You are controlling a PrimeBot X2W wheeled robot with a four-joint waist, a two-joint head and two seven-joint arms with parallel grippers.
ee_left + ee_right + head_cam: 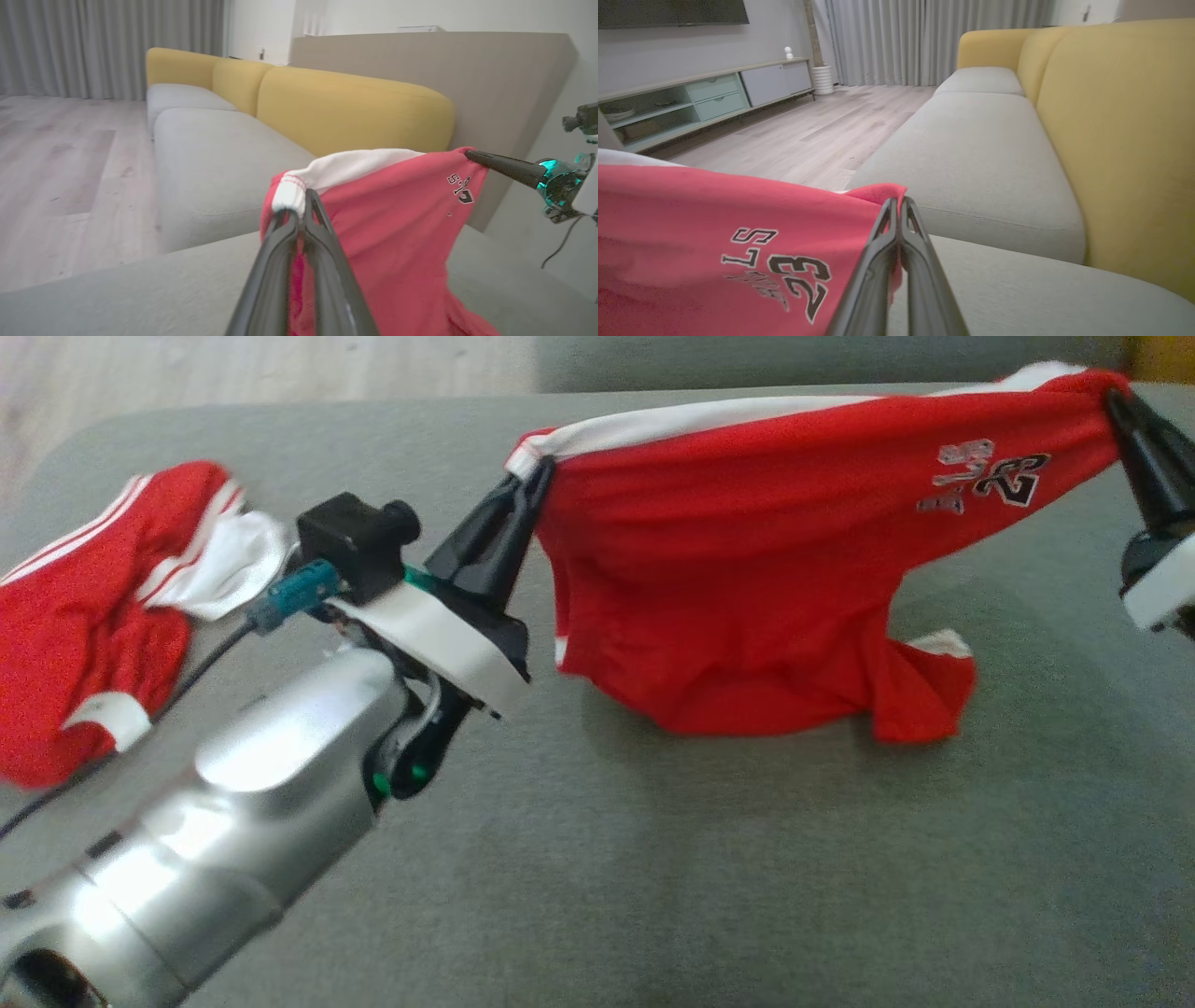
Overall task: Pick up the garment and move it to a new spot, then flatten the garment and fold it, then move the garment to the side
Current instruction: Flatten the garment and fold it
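Holding garment (747, 569) spread, arms wide apart; left gripper (537, 478), right gripper (1113, 401) pinching opposite corners.

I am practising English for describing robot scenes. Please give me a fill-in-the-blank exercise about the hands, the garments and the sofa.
The left hand and the right hand are both ____ on the held garment.
Its lower edge rests on the ____ cushion.
To the robot's ____ lies another red garment.
The sofa's backrest is ____.
Missing words: shut; grey; left; yellow.
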